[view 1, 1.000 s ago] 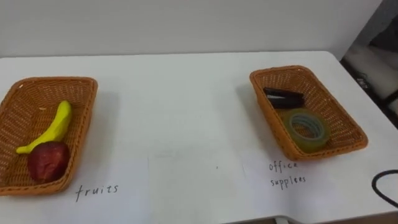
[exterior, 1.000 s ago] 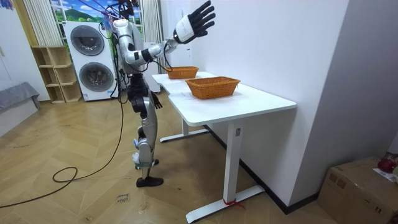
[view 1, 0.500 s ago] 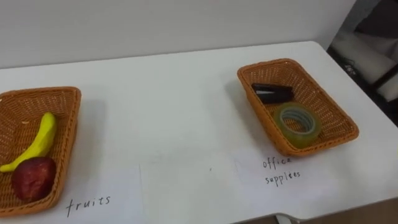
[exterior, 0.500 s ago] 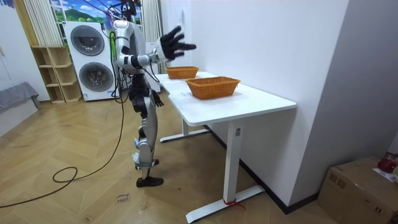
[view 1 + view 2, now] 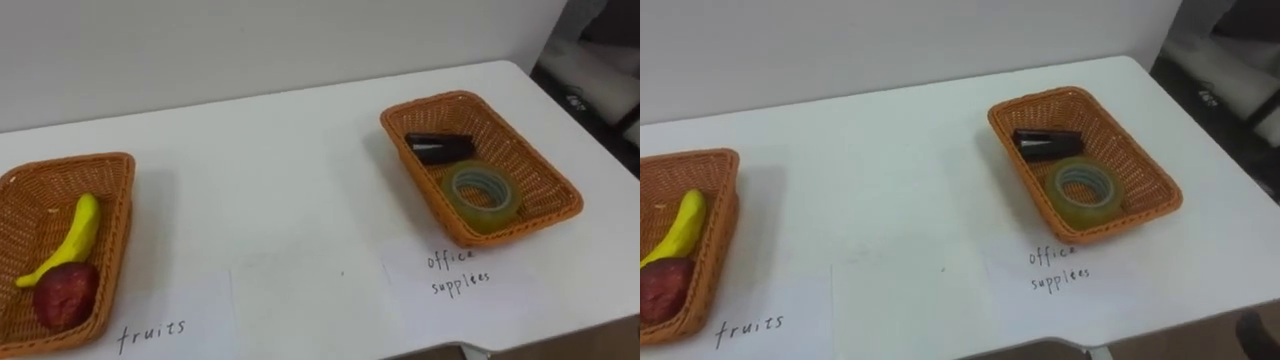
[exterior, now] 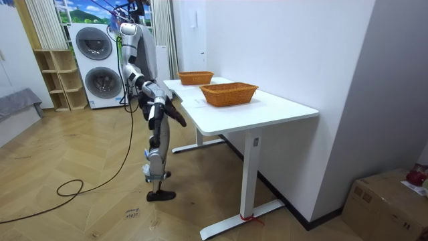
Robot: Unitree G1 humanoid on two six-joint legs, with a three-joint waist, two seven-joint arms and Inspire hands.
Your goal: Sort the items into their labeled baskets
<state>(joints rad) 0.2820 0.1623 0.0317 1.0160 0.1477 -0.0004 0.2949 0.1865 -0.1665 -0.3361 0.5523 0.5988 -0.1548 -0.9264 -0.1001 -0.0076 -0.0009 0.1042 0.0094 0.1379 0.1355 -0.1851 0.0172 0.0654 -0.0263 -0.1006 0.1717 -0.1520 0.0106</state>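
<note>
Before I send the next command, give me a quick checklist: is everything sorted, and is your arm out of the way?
1. Fruit in the fruits basket: ok, the banana and the apple lie in it.
2. Supplies in the office basket: ok, the tape roll and the black stapler lie in it.
3. Strays on the table: ok, I see none between the baskets.
4. Right hand off the table: ok, it hangs low by the table's edge in the room view.
5. Right hand holding nothing: ok.
</note>
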